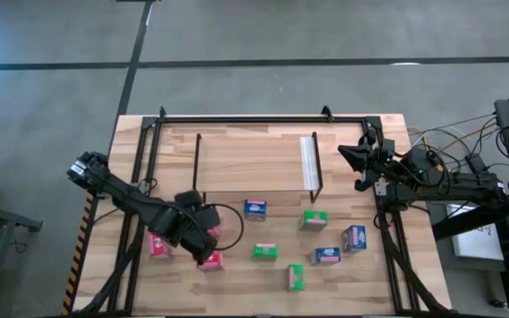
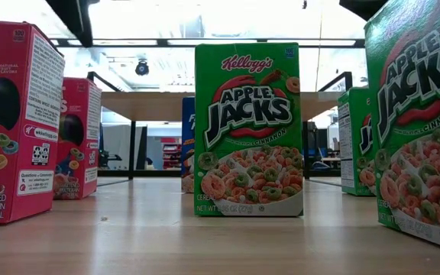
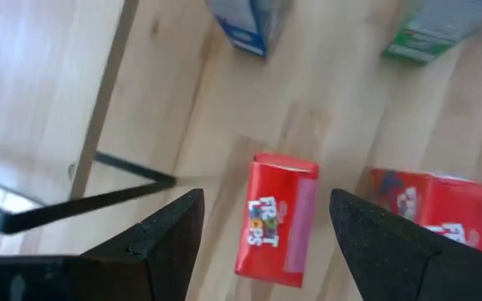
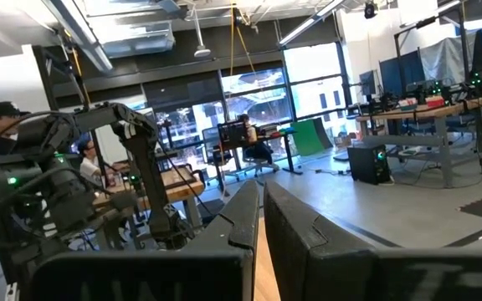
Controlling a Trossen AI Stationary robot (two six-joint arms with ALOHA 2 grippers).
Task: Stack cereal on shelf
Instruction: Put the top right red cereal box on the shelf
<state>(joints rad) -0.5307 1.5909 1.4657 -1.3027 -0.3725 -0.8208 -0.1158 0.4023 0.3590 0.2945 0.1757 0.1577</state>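
Observation:
The shelf stands at the far middle of the table, its wood top bare. Small cereal boxes stand on the table in front of it: red ones at the near left, blue ones and green ones toward the right. My left gripper hangs open over the near-left boxes, pointing steeply down. In its wrist view an upright red box shows below the gap between the fingers, apart from both. My right gripper waits shut at the far right.
A second red box stands close beside the one under my left gripper. The shelf's black wire leg is just beyond it. A black frame rims the table. In the low view a green box stands up front.

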